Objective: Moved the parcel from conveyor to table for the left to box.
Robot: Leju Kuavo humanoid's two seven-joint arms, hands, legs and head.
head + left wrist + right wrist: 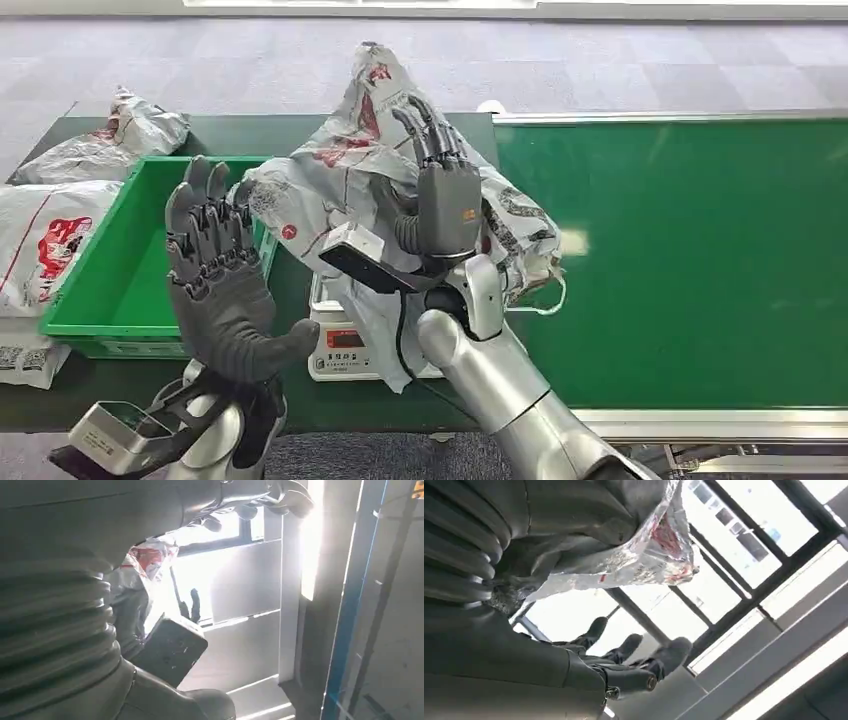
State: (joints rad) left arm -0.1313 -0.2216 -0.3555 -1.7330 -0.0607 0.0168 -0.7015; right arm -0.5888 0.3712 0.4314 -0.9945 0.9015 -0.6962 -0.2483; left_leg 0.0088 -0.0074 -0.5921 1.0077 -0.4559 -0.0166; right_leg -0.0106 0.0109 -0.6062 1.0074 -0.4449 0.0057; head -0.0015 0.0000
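We see the right robot hand (pixel 440 190) raised above the worktop (pixel 300 135), open against the crumpled grey-and-red parcel (pixel 350 150) — the bag is over the white scale (pixel 345 350), between the green bin (pixel 120 290) and the green conveyor (pixel 690 250). Its dark fingers (pixel 425 125) curve in front of the plastic. In the right wrist view the parcel (pixel 644 550) bunches against that hand's palm. The left robot hand (pixel 215 280) stands upright just beside the parcel, palm toward it, fingers apart and holding nothing — whether it touches the bag we cannot tell. Other parcels (pixel 60 200) lie at the bin's far side.
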